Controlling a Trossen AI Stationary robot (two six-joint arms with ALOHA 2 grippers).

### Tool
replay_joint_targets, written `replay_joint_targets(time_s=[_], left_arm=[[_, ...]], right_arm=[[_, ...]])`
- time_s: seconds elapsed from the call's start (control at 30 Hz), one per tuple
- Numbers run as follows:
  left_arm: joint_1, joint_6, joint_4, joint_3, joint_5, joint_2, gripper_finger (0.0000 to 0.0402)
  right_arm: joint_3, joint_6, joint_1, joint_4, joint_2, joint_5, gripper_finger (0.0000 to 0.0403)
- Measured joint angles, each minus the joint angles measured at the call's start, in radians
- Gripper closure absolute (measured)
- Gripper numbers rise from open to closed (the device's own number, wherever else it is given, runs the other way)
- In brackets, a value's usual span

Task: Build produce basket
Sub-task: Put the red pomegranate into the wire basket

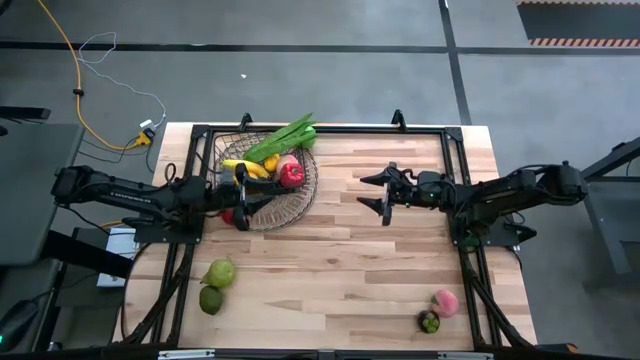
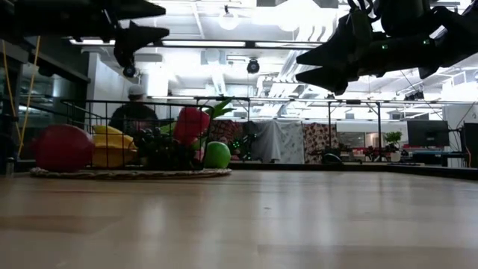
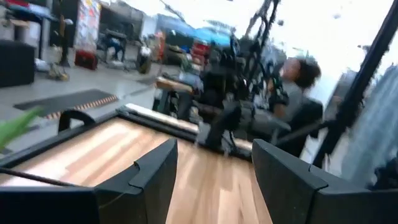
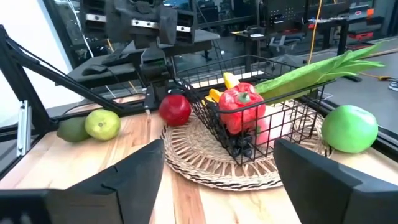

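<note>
The basket (image 1: 268, 190) of dark wire sits on a round woven mat near the far left corner of the wooden table (image 1: 350, 270), and the long green leafy stalk (image 1: 283, 139) in it points out over the rim toward the far edge. A shiny red pepper (image 1: 291, 174) and yellow pieces (image 1: 247, 168) lie inside too. The left gripper (image 1: 241, 199) hangs over the basket with its jaws partly apart and empty, and the right gripper (image 1: 385, 194) floats over the middle of the table with its jaws wide and empty.

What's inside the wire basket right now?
The basket holds a red pepper, yellow pieces, a long green leafy stalk and dark grapes. Anything beneath them is covered.
</note>
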Motion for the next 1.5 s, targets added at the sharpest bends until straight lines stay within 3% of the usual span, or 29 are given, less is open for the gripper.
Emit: replay_joint_targets(time_s=[0.2, 0.37, 0.5, 0.7, 0.9, 1.03, 1.17, 1.33, 1.5], left_arm=[[-0.069, 0.054, -0.026, 0.076, 0.054, 0.074, 0.0173], [-0.1, 0.072, -0.108, 0.137, -0.012, 0.129, 0.0121], [-0.099, 0.054, -0.287, 0.239, -0.018, 0.157, 0.0074], [-0.099, 0.008, -0.712, 0.467, -0.064, 0.215, 0.0027], [-0.119, -0.256, -1.27, 0.693, -0.058, 0.306, 0.0019], [-0.175, -0.493, -1.539, 0.751, -0.059, 0.35, 0.0019], [-0.268, -0.713, -1.687, 0.754, -0.088, 0.364, 0.0019], [-0.385, -0.979, -1.836, 0.754, -0.207, 0.395, 0.0019], [-0.426, -1.092, -1.964, 0.754, -0.183, 0.483, 0.0019]], right_arm=[[0.0, 0.001, 0.0, -0.001, 0.0, 0.019, 0.0107], [0.0, 0.002, 0.0, -0.002, 0.0, 0.019, 0.0107], [0.0, 0.003, 0.0, -0.003, 0.0, 0.019, 0.0107], [0.0, 0.003, 0.0, -0.004, 0.0, 0.019, 0.0107], [0.0, 0.003, 0.0, -0.005, 0.0, 0.019, 0.0107], [0.0, 0.003, 0.0, -0.008, 0.0, 0.019, 0.0107], [0.0, 0.003, 0.0, -0.008, 0.0, 0.019, 0.0107], [0.0, 0.003, 0.0, -0.011, 0.0, 0.019, 0.0107], [0.0, 0.005, 0.0, -0.016, 0.0, 0.019, 0.0107]])
